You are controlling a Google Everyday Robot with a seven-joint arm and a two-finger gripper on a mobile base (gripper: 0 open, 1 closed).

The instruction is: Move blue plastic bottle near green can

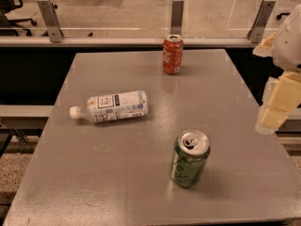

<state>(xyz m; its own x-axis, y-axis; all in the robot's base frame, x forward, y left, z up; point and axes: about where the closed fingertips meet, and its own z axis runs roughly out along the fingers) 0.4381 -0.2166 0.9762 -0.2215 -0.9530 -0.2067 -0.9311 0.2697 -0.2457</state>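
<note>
The blue plastic bottle (113, 106) lies on its side on the grey table (141, 182), left of centre, with its white cap pointing left. The green can (189, 158) stands upright at the front right of centre, silver top and pull tab showing. My gripper (277, 102) is at the right edge of the view, above the table's right side, well away from both the bottle and the can. It holds nothing that I can see.
A red cola can (172, 54) stands upright near the table's far edge. Behind the table runs a glass railing with metal posts (177, 17). An office chair (11, 6) shows at the top left.
</note>
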